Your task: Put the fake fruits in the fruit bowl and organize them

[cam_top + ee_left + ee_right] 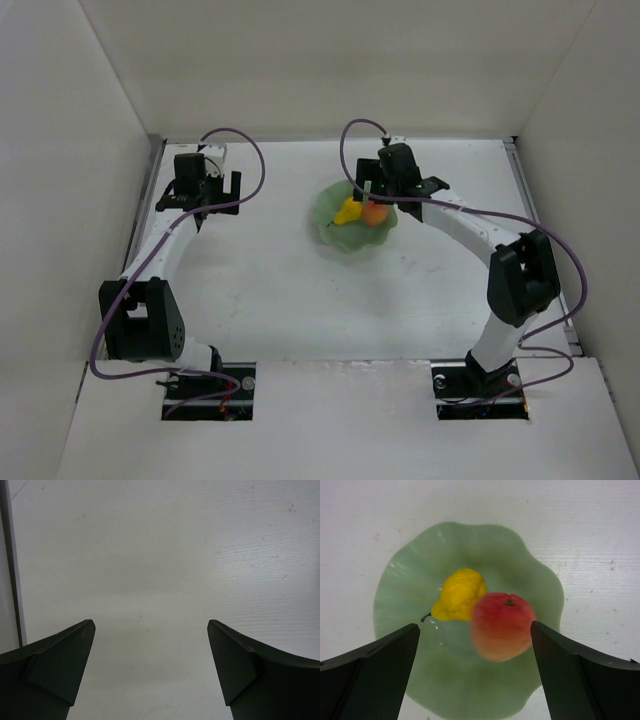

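Mostly white: scuffed table point(270, 290) bearing fruit bowl point(338, 240), 3 walls point(330, 60).

Left gripper point(207, 190), at 10 o'clock: jaws wide apart. Right gripper point(385, 188), at 1 o'clock: jaws spread, empty.

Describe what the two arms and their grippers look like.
The left arm and right arm have white tubular links joined by black joints, with a purple cable looping along each. The left gripper and right gripper are black, their jaws dark tapering wedges.
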